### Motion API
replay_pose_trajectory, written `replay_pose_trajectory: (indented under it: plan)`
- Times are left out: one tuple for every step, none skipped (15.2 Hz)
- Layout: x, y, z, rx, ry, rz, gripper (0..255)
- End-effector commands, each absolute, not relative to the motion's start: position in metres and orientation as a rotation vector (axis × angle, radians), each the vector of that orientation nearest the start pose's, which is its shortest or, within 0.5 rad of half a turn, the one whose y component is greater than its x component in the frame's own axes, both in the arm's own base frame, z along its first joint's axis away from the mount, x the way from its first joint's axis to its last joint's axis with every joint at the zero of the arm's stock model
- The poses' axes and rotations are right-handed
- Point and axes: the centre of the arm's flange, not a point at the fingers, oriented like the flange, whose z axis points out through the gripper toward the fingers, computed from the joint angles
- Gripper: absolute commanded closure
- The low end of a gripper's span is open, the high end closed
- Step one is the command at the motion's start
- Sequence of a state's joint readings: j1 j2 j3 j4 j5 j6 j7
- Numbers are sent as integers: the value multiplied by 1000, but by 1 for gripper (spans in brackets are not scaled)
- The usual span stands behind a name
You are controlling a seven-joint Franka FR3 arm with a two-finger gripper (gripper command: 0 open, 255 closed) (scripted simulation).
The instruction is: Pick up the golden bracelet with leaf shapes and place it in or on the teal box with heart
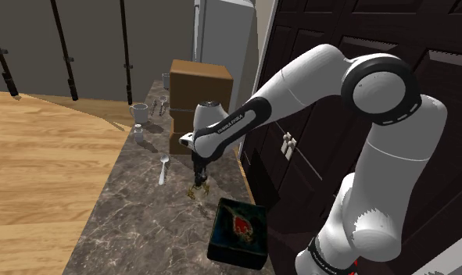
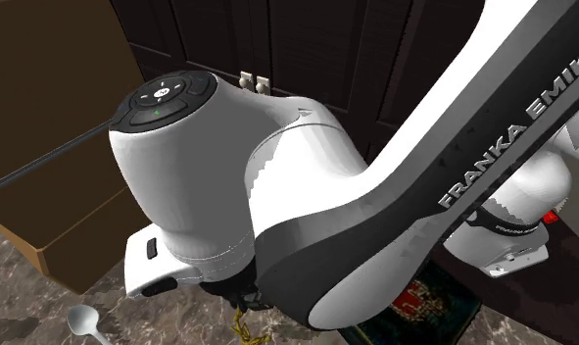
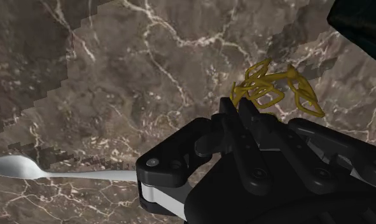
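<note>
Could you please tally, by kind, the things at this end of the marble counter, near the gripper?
golden bracelet: 1
spoon: 1
dark teal box with a heart: 1
Total: 3

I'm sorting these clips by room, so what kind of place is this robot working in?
Most likely a kitchen: a dark marble-look countertop, tall dark cabinet doors beside it, and a spoon and white mug on it.

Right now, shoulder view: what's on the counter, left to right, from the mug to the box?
white mug → spoon → golden bracelet → dark teal box
</note>
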State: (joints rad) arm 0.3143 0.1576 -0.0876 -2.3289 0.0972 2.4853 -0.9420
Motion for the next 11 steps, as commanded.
replay_pose_trajectory:
  plan:
    - [504, 116, 282, -2646, -1610, -19, 255]
    - [504, 116, 287, -2646, -1610, -19, 255]
    - [504, 116, 292, -2646, -1610, -19, 255]
    - [504, 116, 298, -2646, -1610, -19, 255]
    - [504, 116, 303, -2646, -1610, -19, 255]
    - [504, 116, 308, -2646, -1610, -19, 255]
    - [504, 116, 313, -2646, -1610, -19, 255]
    - [504, 116, 319, -2646, -1610, -19, 255]
    - [504, 116, 324, -2646, -1610, -19, 255]
    - [504, 116, 329, -2646, -1610, -19, 255]
    - [504, 116, 335, -2646, -1610, -19, 255]
